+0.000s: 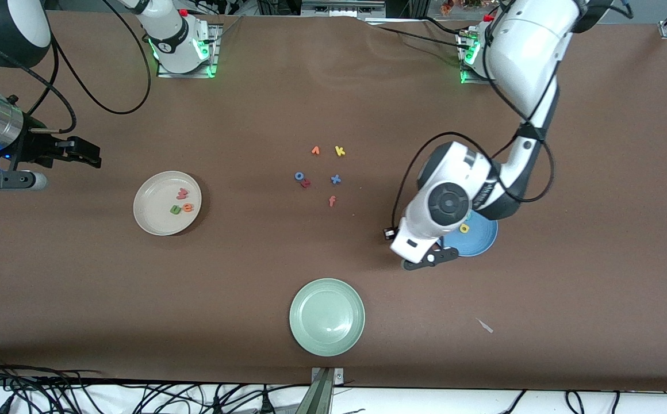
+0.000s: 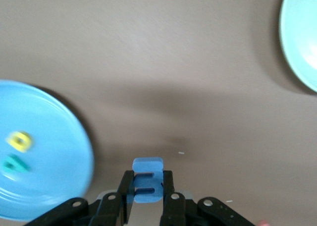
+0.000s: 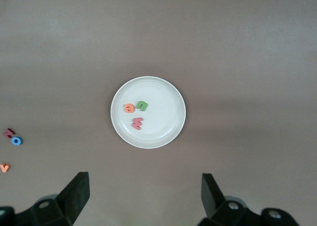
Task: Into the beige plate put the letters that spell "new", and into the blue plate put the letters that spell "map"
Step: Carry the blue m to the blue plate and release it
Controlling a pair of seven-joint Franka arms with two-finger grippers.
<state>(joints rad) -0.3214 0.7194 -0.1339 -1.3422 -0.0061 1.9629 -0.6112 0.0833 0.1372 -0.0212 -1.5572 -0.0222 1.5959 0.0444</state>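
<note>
**Observer:** What lies nearest the camera on your side?

**Operator:** I see the pale green plate (image 1: 326, 317) close to the worktop (image 1: 80, 299) edge, with bare brown surface all round it. A small pale scrap (image 1: 485, 326) lies toward the left arm's end.

**Observer:** And the left gripper?

**Operator:** My left gripper (image 2: 148, 194) hangs over bare worktop just beside the rim of the blue plate (image 2: 54, 151), clamped on the blue m (image 2: 147, 180). In the front view the arm covers much of that plate (image 1: 483, 241); I make out only the yellow a (image 1: 464, 228) there. The left wrist view gives me more: the yellow a (image 2: 20, 141) and the teal p (image 2: 13, 164) both lie in the plate, near each other.

**Observer:** Room to move in the middle?

**Operator:** Open surface between the plates. Farther off sits a loose cluster: an orange f (image 1: 332, 200), the blue x (image 1: 336, 179), the red z (image 1: 306, 183) touching a blue o (image 1: 298, 176), then the orange v (image 1: 315, 150) and the yellow k (image 1: 340, 151).

**Observer:** The beige plate?

**Operator:** The beige plate (image 1: 149, 221) sits toward the right arm's end, well apart from the cluster. It holds the green n (image 1: 175, 210), the orange e (image 1: 188, 207) and the red-pink w (image 1: 182, 194). My right gripper (image 3: 145, 192) waits high over it with fingers spread wide, holding nothing; its wrist view looks straight down on the plate, letters grouped off-centre, rim unobstructed.
</note>
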